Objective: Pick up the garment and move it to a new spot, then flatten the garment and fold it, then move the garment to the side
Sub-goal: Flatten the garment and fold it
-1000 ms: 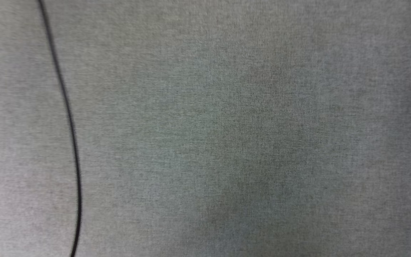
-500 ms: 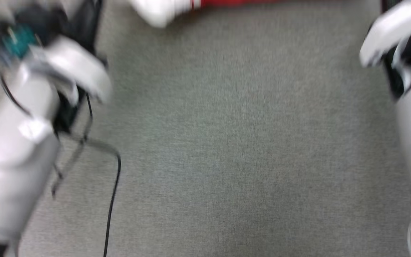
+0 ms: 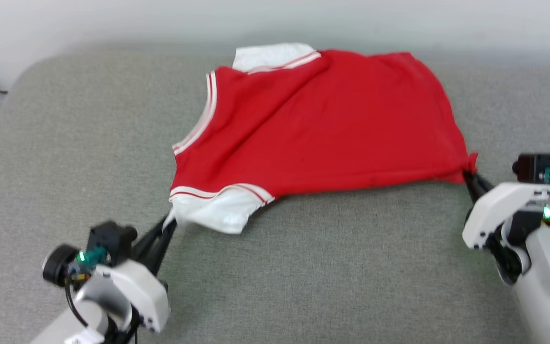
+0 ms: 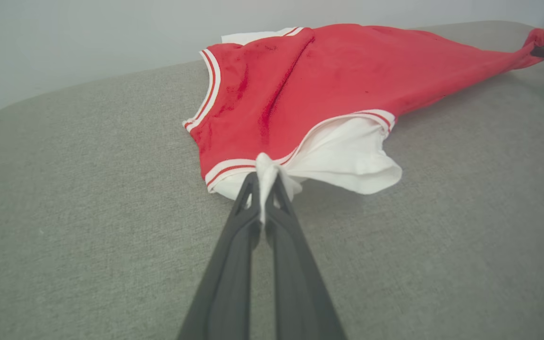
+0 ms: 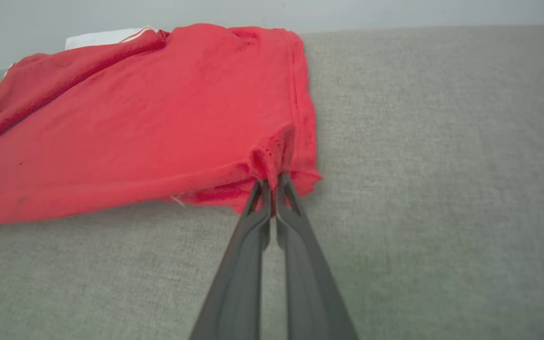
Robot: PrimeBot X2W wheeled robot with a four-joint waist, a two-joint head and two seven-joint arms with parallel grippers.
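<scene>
Fabric (image 3: pixel 303 286), grey and woven, covers the broad padded surface beneath both grippers, and a pale wall (image 3: pixel 275 19) rises past its far edge, ahead of the fingertips. The shirt (image 3: pixel 322 129) lies spread on that surface between the two grippers, plain red on its upward side, reaching away from them toward the wall. The left gripper (image 3: pixel 169 225) points forward and toward the right gripper. Its two dark fingers are pressed together on a pinch of white cloth at the edge of the near sleeve (image 3: pixel 215 212). The left wrist view shows that cloth bunched between the tips and standing up just past them. The right gripper (image 3: pixel 469 175) is clamped likewise on the shirt's near bottom corner (image 3: pixel 466 162), where the red cloth gathers into a small knot of folds right at its fingertips. Between the two grips the near side of the shirt runs stretched in a nearly straight line, with a thin shadow under it on the fabric. Just beyond the left gripper's tips, the near sleeve sags open toward the right gripper. A second white sleeve (image 3: pixel 270 55) peeks out at the far side, well ahead of the left gripper and close to the wall. Red-and-white striped trim (image 3: pixel 206 112) edges the curved opening ahead of the left gripper and runs along both sleeve seams.
</scene>
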